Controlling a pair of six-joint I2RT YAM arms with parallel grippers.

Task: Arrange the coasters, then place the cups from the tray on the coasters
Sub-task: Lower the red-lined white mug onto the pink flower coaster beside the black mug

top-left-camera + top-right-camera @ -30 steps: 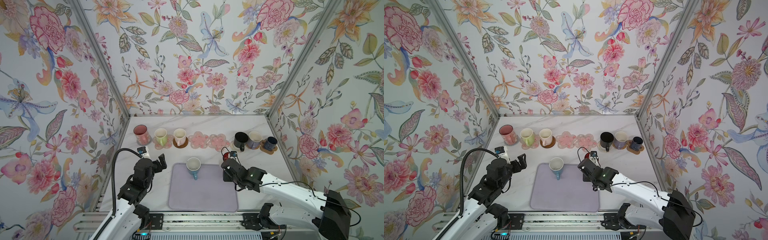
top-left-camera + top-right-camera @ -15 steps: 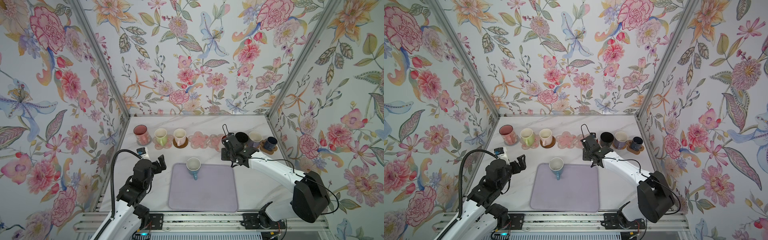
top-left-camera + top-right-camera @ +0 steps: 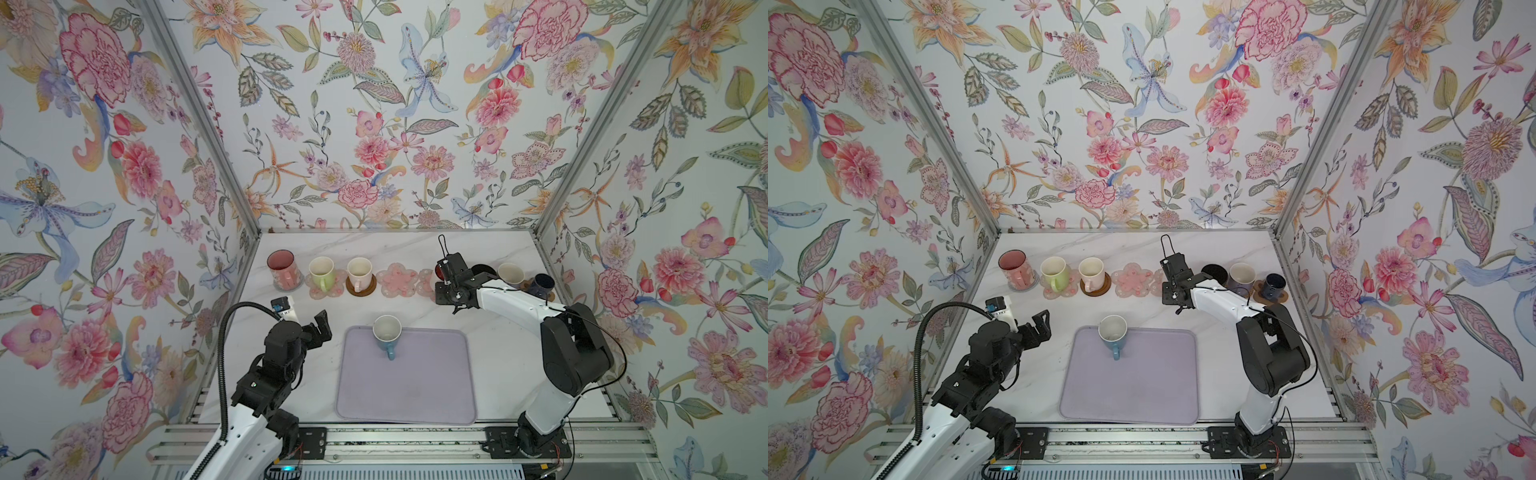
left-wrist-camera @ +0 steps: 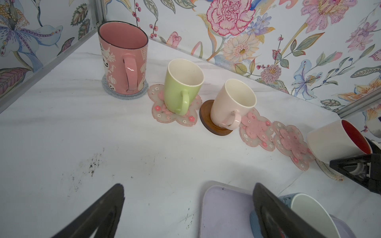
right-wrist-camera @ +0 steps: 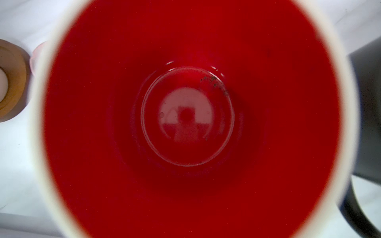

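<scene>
Step in hand: carrying the white cup with red inside [image 4: 338, 142] to the back row; the right pincer [image 3: 446, 276] is closed on it, the grip itself hidden behind the wrist in both top views.
Cup position: tilted, seemingly just above the surface, beside the second bare pink flower coaster [image 4: 291, 145] and close to the black cup [image 3: 1214, 272].
Next move, as I judge it: level the cup, shift it over a bare flower coaster, lower it, then let go.
Left pincer [image 3: 1038, 328]: wide open, empty, hovering beside the tray [image 3: 415, 395].
Still on the tray: blue cup [image 3: 387, 334], at the far edge.
Already seated: pink cup [image 4: 123, 61], green cup [image 4: 181, 86], cream cup [image 4: 233, 103].
Other bare coaster: flower coaster [image 4: 256, 129] next to the cream cup.
In the way: the black cup on one side, so little room for swinging.
</scene>
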